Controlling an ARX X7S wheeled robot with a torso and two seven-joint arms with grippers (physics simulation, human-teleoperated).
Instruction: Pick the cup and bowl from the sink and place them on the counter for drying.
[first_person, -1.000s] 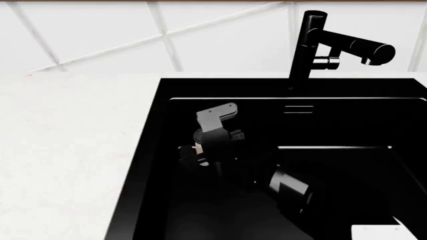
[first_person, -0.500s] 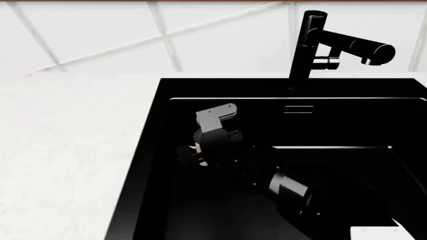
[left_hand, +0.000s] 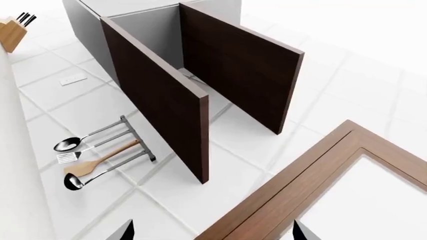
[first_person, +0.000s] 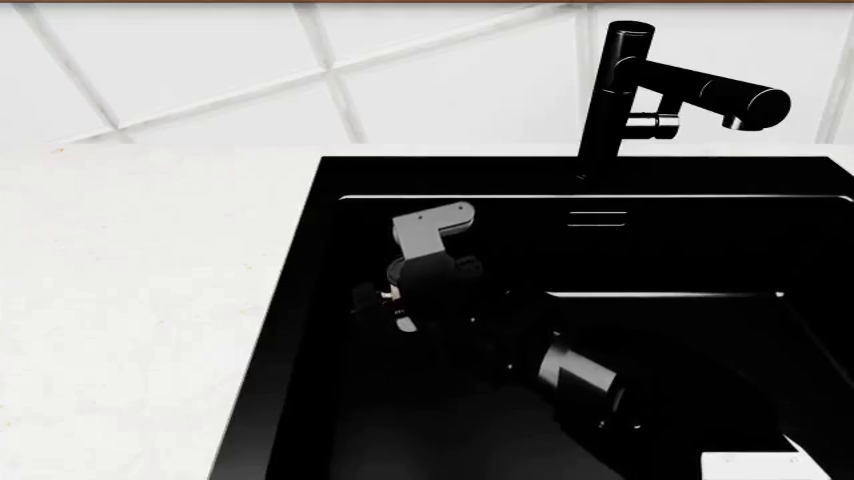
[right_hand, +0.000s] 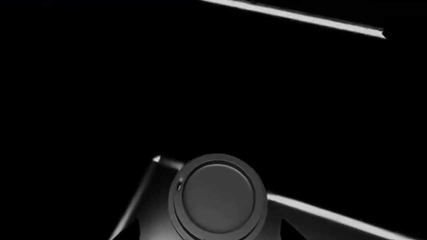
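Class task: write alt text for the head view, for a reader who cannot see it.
A black robot arm reaches down into the black sink, its end effector low near the left wall. A black faucet stands behind; the white counter lies left.

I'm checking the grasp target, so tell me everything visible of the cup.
The cup shows in the right wrist view mostly as its round black lid, a raised rim around a flat grey-looking centre, facing the camera between the gripper's fingertips. In the head view the arm hides nearly all of it inside the sink; contact is unclear.

Even, bright, sharp rendering on the counter (first_person: 134, 300); the sink (first_person: 694, 250) interior reads near-black, swallowing detail, faint rim highlights only.
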